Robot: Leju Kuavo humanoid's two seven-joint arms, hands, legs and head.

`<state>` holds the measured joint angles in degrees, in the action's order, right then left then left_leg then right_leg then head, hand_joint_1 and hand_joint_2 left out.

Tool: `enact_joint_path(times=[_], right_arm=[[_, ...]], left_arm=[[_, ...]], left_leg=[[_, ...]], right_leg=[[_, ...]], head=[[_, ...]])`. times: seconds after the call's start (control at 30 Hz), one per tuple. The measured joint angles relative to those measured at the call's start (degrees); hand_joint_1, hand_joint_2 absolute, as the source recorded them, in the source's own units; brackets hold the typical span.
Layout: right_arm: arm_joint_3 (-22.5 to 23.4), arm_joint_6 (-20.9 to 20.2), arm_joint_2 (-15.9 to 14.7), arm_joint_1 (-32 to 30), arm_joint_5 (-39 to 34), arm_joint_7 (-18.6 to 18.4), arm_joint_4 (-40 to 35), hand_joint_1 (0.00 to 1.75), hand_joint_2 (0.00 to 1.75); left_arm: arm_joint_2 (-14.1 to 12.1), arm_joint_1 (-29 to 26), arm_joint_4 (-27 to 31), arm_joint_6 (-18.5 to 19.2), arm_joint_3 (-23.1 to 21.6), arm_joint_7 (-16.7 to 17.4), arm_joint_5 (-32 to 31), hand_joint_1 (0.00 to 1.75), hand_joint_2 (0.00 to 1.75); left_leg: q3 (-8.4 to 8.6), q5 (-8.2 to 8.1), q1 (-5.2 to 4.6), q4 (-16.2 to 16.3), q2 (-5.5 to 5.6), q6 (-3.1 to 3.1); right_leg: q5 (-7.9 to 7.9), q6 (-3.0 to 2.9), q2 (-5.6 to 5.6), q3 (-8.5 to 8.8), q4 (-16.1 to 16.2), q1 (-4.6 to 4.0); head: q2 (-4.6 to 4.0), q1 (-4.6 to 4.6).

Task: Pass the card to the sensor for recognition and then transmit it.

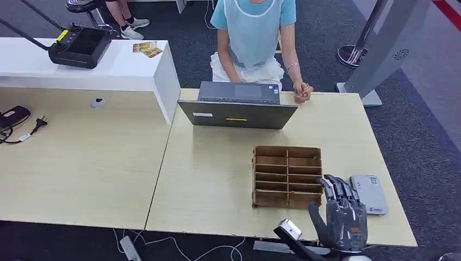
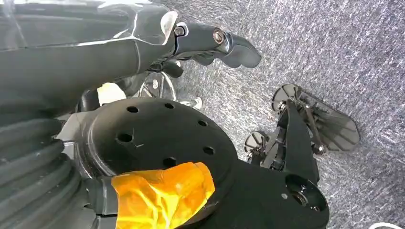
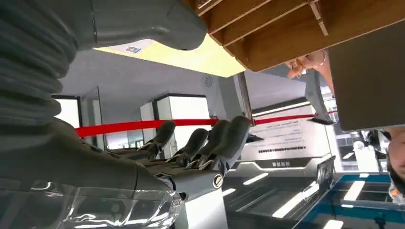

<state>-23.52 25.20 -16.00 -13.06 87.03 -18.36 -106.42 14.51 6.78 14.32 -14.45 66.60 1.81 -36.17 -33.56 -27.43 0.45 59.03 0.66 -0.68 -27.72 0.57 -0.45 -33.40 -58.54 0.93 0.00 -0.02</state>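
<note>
Evidently pre-grasp: our right hand (image 1: pixel 343 215), fingers spread and empty, hovers between divider box (image 1: pixel 287 176) and sensor (image 1: pixel 369 193); next, locate a card.

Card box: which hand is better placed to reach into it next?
Right. The right hand hovers open beside the slotted cardboard box and grey sensor; the left hand hangs over carpet.

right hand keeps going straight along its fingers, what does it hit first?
Probably nothing soon. The right hand points up-table through the gap between the cardboard divider box and the grey sensor; beyond is bare table. The box's right wall is closest, so a graze is possible; height is unclear.
</note>
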Motion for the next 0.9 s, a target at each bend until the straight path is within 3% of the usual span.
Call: enact_joint_path(times=[0.13,0.33,0.4,0.67,0.9], right_arm=[[-0.3,-0.2,0.0,0.2,-0.3,0.2,0.5,0.73,1.75],[-0.7,-0.5,0.0,0.7,-0.6,0.2,1.5,0.72,1.75],[-0.7,-0.5,0.0,0.7,-0.6,0.2,1.7,0.8,1.75],[-0.9,-1.6,0.0,1.7,-1.5,0.2,4.0,0.68,1.75],[-1.0,-2.8,0.2,3.1,-1.7,1.0,6.8,0.68,1.75]], left_arm=[[0.0,0.0,0.0,0.0,0.0,0.1,-0.1,0.0,1.75],[0.1,0.0,0.0,-0.3,0.0,0.0,-0.5,0.0,1.75],[0.1,0.0,0.0,-0.3,0.0,0.0,-0.5,0.0,1.75],[0.2,0.1,0.0,-0.3,-0.6,0.0,-1.5,0.0,1.75],[0.2,0.0,0.0,0.1,-1.5,0.1,-2.5,0.0,1.75]], left_leg=[[0.0,0.0,0.0,0.0,0.0,0.0],[0.0,0.0,0.0,0.0,0.0,0.0],[0.0,0.0,0.0,0.0,0.0,0.0],[0.0,0.0,0.0,0.0,0.0,0.0],[0.01,0.0,0.0,0.0,0.02,0.0]], right_leg=[[0.0,0.0,0.0,0.0,0.0,0.0],[0.0,0.0,0.0,0.0,0.0,0.0],[0.0,0.0,0.0,0.0,0.0,0.0],[0.0,0.0,0.0,0.0,0.0,0.0],[0.0,0.0,0.0,0.0,0.0,0.0]], head=[[0.0,-0.02],[0.0,-0.02],[0.0,-0.02],[0.0,0.0],[0.0,0.0]])
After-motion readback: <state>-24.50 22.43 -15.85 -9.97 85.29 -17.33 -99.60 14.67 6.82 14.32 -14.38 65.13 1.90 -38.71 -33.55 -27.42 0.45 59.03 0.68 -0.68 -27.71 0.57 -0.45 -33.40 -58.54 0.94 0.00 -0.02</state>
